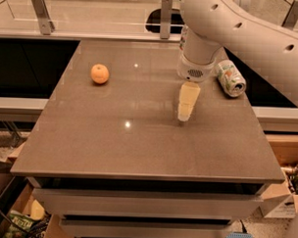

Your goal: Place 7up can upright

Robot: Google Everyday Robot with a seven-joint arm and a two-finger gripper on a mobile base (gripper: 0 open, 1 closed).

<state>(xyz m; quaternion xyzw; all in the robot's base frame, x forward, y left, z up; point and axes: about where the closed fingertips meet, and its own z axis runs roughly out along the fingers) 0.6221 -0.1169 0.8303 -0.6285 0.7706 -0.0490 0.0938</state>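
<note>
The 7up can (230, 78), silver-white with green markings, lies on its side on the brown table (138, 145), near the right edge at the back. My gripper (184, 115) hangs from the white arm (230, 30) with its cream tip pointing down at the table. It is left of the can and a little nearer the front, apart from it and holding nothing that shows.
An orange (100, 73) sits at the back left of the table. A railing with metal posts (165, 16) runs behind the table. The table's right edge is right beside the can. Boxes and clutter lie on the floor at both lower corners.
</note>
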